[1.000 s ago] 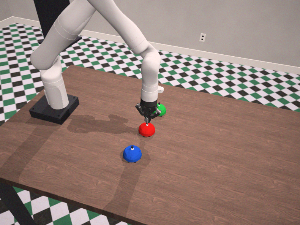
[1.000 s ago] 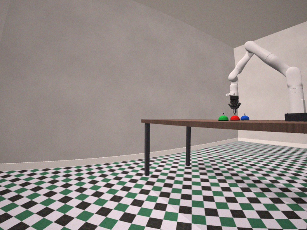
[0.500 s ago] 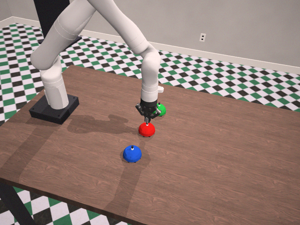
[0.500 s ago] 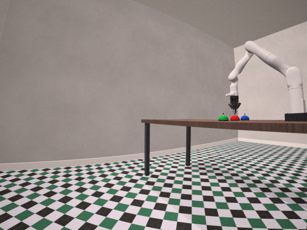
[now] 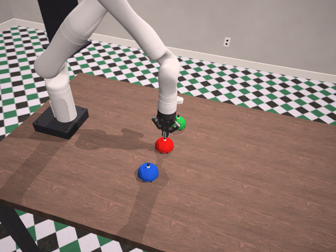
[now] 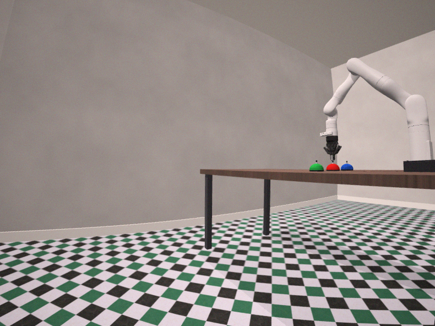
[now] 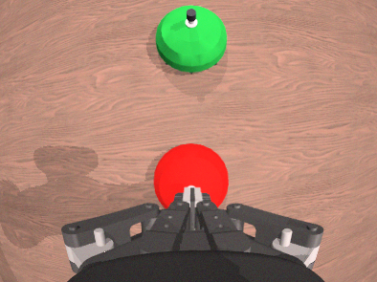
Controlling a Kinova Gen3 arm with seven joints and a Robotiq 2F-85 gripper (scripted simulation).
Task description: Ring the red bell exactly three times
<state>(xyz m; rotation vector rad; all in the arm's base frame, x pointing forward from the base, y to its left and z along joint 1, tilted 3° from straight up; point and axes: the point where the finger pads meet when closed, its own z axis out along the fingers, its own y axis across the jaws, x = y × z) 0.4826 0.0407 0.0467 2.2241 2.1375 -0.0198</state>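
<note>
The red bell (image 5: 164, 145) sits on the wooden table between the green bell (image 5: 180, 122) and the blue bell (image 5: 147, 172). My gripper (image 5: 164, 136) is shut and points straight down. Its fingertips are right over the top of the red bell and hide its button. In the wrist view the shut fingertips (image 7: 191, 195) lie over the near part of the red dome (image 7: 191, 175), and the green bell (image 7: 191, 39) lies beyond with its button up. In the side view the gripper (image 6: 332, 158) stands just above the red bell (image 6: 332, 167).
The arm's black base (image 5: 60, 121) is bolted at the table's left rear. The blue bell's button (image 5: 148, 166) stands up, a short way in front of the gripper. The table's front edge runs along the bottom of the top view.
</note>
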